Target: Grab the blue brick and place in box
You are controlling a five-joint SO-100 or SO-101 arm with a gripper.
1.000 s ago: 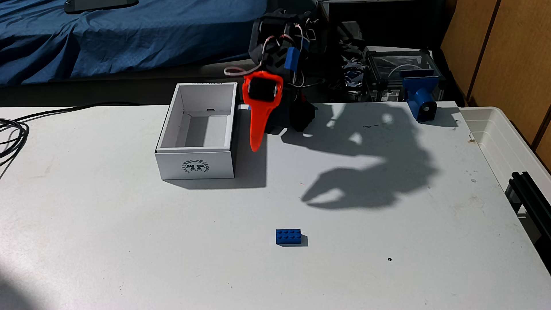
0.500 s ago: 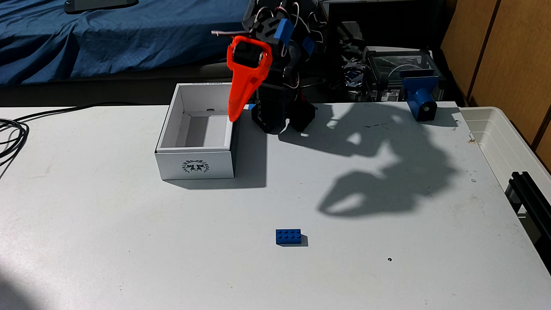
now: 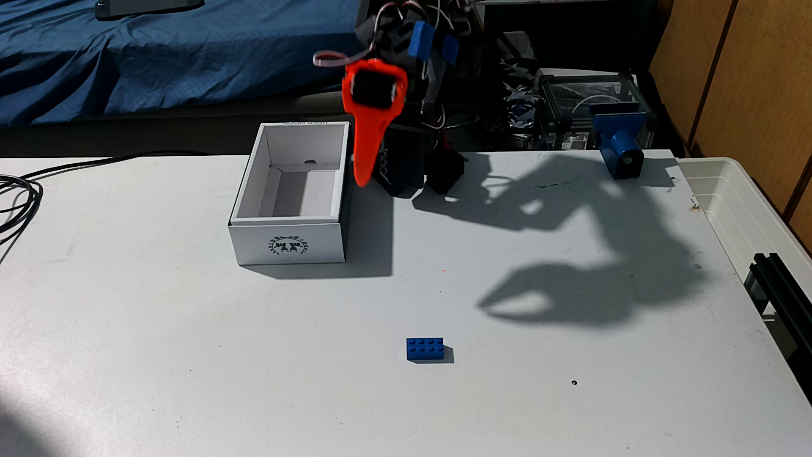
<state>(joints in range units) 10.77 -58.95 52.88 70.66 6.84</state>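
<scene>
Printed on the box (image 3: 288, 244), near short side: a dark round laurel-wreath emblem (image 3: 288, 245), no legible words in it. Along the far rim, a thin line of tiny print, too small and blurred to read. No other readable labels anywhere.

Brick (image 3: 425, 349) lying flat at lower centre of the frame, studs up in 2 rows of 4, long side across the picture, small shadow to its right. Bare table (image 3: 175, 351) on every side of it; well apart from the box, which stands upper left of it. Open white surface wide to the left, below and to the right of the brick, marked by nothing but small specks and 1 dark hole (image 3: 574, 382) at lower right.

Gripper (image 3: 373, 182) hanging at upper centre, just right of the box's far right corner, orange finger (image 3: 371, 145) pointing down, the arm's black base (image 3: 397, 169) beside it to the right. Jaws apart: a gap showing between the 2 tips, and the same gap plain in the shadow (image 3: 571, 299) cast at centre right. Nothing held.

Box open at the top, white inside, empty, set with its right wall near the arm's base. Cables (image 3: 17, 197) coiled at the left edge. Blue mount (image 3: 619, 140) at the table's far right corner; translucent bin (image 3: 747, 206) along the right edge. Blue cloth (image 3: 154, 57) behind, upper left.
</scene>
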